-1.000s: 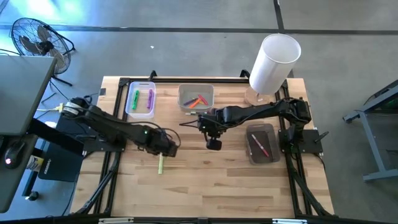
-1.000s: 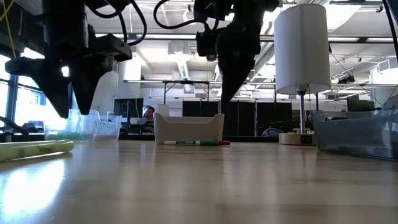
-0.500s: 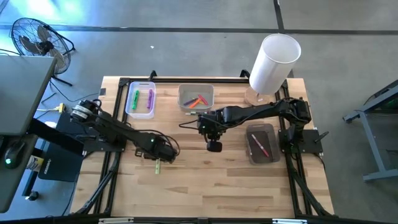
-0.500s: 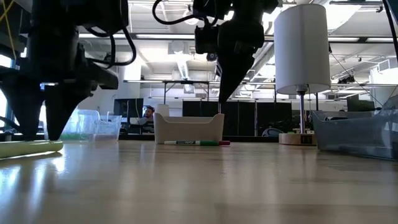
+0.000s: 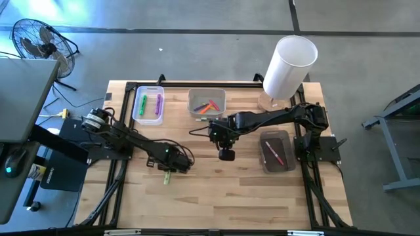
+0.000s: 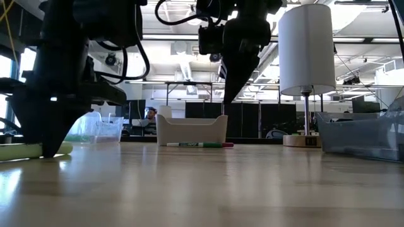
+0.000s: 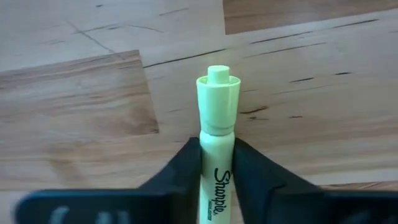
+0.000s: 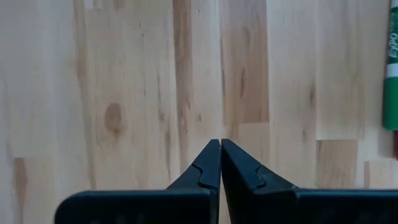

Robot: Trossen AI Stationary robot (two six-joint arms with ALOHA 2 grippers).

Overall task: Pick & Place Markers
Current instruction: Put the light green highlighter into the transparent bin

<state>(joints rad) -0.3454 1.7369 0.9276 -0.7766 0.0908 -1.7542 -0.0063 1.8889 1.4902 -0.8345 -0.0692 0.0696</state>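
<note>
A pale yellow-green marker (image 7: 217, 99) lies flat on the wooden table (image 5: 216, 190), left of centre and toward the near edge (image 5: 167, 176). My left gripper (image 7: 217, 144) is down on it (image 5: 172, 166) and shut on its barrel. My right gripper (image 8: 220, 148) is shut and hovers above the table's middle (image 5: 226, 155), holding nothing. A green marker (image 8: 391, 87) lies near the right gripper. A red marker lies in front of the middle tray (image 6: 199, 144). My left gripper pinches the yellow-green marker's barrel (image 7: 217, 155) just behind the cap, one finger (image 7: 180, 167) on each side. The fingers come from above, pointing down, and lie across the marker. The marker lies flat on the table, with its cap end sticking out past the fingers.
At the far side are a clear tray (image 5: 147, 105) with green and purple markers and a middle tray (image 5: 207, 103) with orange and red ones. A grey tray (image 5: 275, 152) with a pink marker sits at the right. A tall white lamp (image 5: 289, 65) stands at the far right corner.
My left gripper has moved toward the table's near edge and come down until its fingertips reach the table at the yellow-green marker. The right arm has moved slightly.
</note>
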